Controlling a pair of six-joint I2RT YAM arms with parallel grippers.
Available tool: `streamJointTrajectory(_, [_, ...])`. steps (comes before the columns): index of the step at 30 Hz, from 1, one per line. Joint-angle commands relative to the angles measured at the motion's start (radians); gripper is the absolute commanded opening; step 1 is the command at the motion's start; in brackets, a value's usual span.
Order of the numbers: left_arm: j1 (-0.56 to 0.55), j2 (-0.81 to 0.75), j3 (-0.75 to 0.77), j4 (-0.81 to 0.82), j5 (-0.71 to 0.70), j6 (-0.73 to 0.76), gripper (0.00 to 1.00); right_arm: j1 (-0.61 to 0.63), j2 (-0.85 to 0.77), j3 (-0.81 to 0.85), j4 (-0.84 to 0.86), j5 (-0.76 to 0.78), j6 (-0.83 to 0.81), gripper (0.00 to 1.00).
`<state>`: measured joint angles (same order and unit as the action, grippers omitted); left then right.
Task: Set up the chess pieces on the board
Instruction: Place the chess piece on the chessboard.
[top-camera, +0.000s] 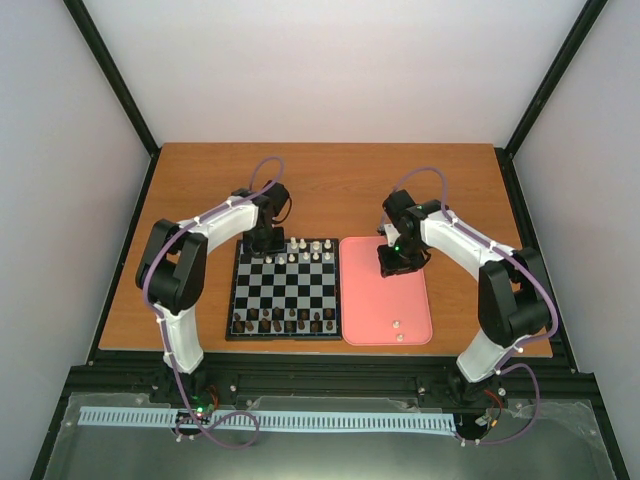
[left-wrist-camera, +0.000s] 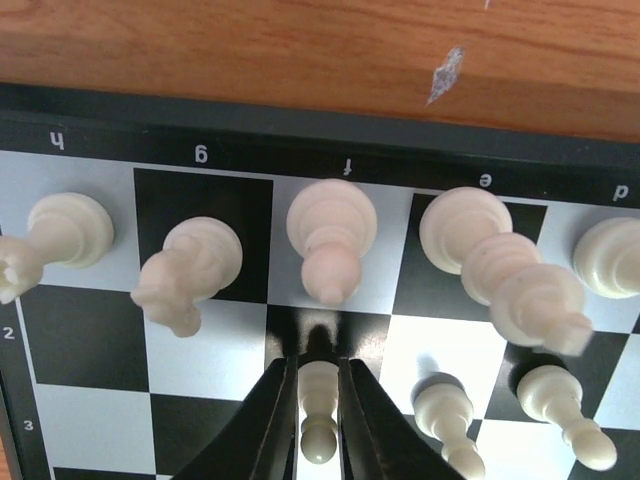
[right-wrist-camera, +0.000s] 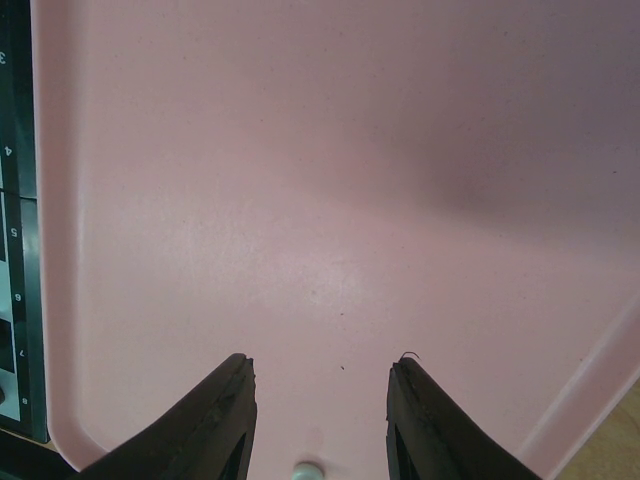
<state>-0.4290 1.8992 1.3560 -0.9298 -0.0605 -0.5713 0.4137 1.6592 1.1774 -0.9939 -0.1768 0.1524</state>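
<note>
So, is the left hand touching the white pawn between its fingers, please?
Touching: left wrist view shows the left hand pinching the white pawn, no gap.

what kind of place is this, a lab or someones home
Probably a robot test cell, not a home: plain white panels in a black frame enclose a wooden table.

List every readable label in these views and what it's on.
"h" "g" "f" "e" "d": upside down on the black border of the black-and-grey checked chessboard, left wrist view.
"2" "3": same border, left side, left wrist view.
"3" "4" "5" "6" "7" "8": board border at the left edge of the right wrist view; small, the last two barely legible.
Pink rectangular tray: no text.
Top view: board labels too small to read.
</note>
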Motion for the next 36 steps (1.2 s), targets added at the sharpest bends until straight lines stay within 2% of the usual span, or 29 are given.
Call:
streamJointTrajectory(1, [0.01, 0.021, 0.038, 0.018, -0.017, 0.016, 0.14, -0.012, 0.015, 0.016, 0.008, -0.011, -0.014, 0.37])
streamJointTrajectory(13, [0.015, 0.018, 0.039, 0.016, -0.015, 0.012, 0.15, -0.012, 0.028, 0.017, 0.007, -0.021, -0.016, 0.37])
streamJointTrajectory(19, [0.015, -0.014, 0.028, 0.004, -0.001, 0.018, 0.24, -0.012, 0.026, 0.016, 0.007, -0.02, -0.018, 0.37])
streamJointTrajectory(36, [0.015, -0.064, -0.053, 0.018, 0.054, -0.015, 0.24, -0.012, 0.028, 0.013, 0.011, -0.033, -0.021, 0.37])
